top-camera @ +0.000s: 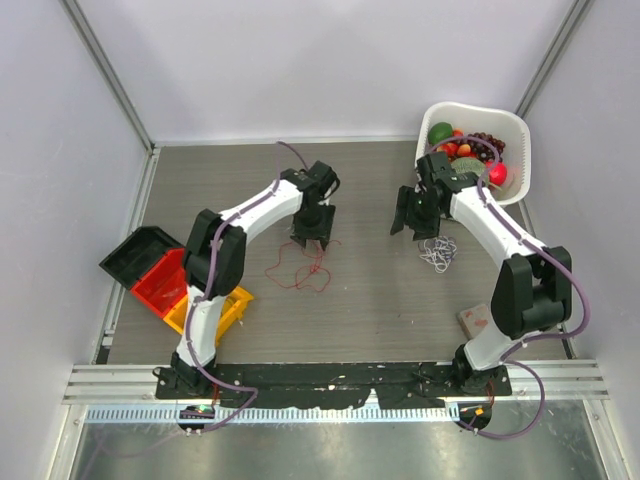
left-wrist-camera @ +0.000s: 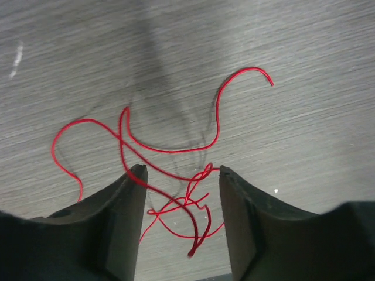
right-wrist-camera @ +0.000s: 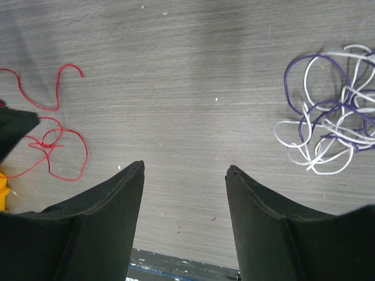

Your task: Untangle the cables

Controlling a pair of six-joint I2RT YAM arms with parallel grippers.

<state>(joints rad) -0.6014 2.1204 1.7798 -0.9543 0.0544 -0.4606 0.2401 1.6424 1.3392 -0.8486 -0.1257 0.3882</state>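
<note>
**A:** What containers are there?

**B:** A white basket (top-camera: 517,135) in the far right corner of the counter (top-camera: 370,300) holds fruit: a green round piece, several red ones and a dark bunch of grapes. On the left edge, three bins sit touching in a row: black (top-camera: 135,255), red (top-camera: 160,285) and orange (top-camera: 238,302), with the orange one partly behind the left arm.

**A:** And the cables?

**B:** They lie in two groups, well apart. The red cable (left-wrist-camera: 170,151) lies in loose loops left of centre. The white and purple cables (right-wrist-camera: 331,126) are knotted together in a small heap on the right.

**A:** Where's the left end effector (left-wrist-camera: 181,172)?

**B:** It is right over the red cable. In the wrist view several red strands cross between its fingers, and the rest curls away on the far side. The gap is much wider than the wire, so nothing is pinched (one strand may brush a fingertip, I can't tell).

**A:** The right end effector (right-wrist-camera: 184,167)?

**B:** Its fingers are spread wide with only bare counter between them. From above, the white and purple heap lies just beside it, on its near side. The wrist view shows it off to the right of the fingers, not between them.
</note>
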